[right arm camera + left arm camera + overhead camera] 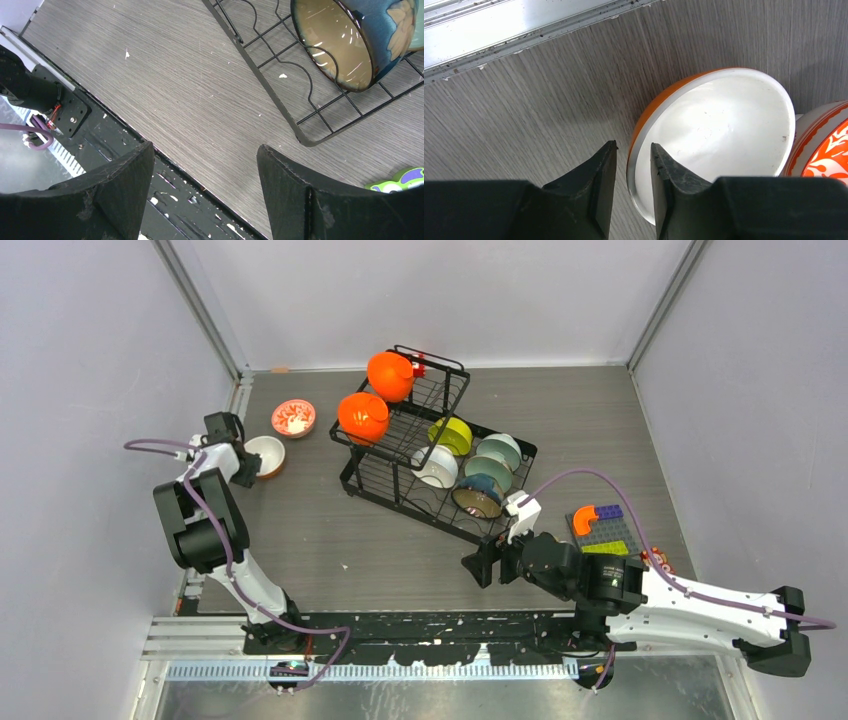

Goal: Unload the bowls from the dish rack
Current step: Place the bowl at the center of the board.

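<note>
The black wire dish rack stands mid-table. Two orange bowls sit on its upper tier. A lime bowl, a white one, mint ones and a dark bowl stand in the lower tier. An orange-sided, white-lined bowl rests on the table at the left, touching a red-patterned bowl. My left gripper straddles that bowl's rim, open, with a gap on each side. My right gripper hangs open and empty near the rack's front corner, below the dark bowl.
Flat toy blocks lie right of the rack, and a green piece shows by my right finger. An aluminium rail borders the table on the left. Grey walls close in the back and sides.
</note>
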Motion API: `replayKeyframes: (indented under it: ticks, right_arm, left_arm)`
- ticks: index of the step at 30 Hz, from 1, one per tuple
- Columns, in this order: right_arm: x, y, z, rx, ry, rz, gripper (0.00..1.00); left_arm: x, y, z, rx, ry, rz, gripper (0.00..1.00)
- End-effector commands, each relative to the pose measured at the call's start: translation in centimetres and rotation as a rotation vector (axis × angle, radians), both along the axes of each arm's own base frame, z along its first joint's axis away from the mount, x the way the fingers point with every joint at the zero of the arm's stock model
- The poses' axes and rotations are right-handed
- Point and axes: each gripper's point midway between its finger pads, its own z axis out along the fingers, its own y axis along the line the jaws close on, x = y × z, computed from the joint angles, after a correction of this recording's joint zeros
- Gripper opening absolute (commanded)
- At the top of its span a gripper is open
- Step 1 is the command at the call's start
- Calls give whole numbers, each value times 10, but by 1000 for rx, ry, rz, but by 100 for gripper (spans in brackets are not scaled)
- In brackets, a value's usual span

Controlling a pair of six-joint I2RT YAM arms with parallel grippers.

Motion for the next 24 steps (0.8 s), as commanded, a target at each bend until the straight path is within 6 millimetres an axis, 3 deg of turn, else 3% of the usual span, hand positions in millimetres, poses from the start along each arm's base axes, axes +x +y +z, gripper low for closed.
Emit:
replayKeyframes:
  ticks: [1,10,12,14,18,21,24]
  right_arm:
    - [6,0,15,47,-35,-29,79]
    - [7,-3,12,41,-34,-35,79]
    - [7,-4,13,43,-36,-36,79]
    - [7,-5,13,42,-38,-41,79]
    - [7,-6,16,44,-43,-37,79]
    - [7,-6,20,45,-48,-39,80]
    - [10,-6,24,56,-56,-53,80]
  left_arm:
    - [12,2,14,24,-44,-25,34]
    - [13,-2,25,33,-63,-60,47]
    - [12,-2,29,41,-71,-64,57]
    - [11,-3,38,45,-92,-68,73]
    - [8,-8,66,81,-145,-93,92]
    - [0,-19,94,114,-178,-130,96]
    - [-15,-43,124,165,-229,-194,99]
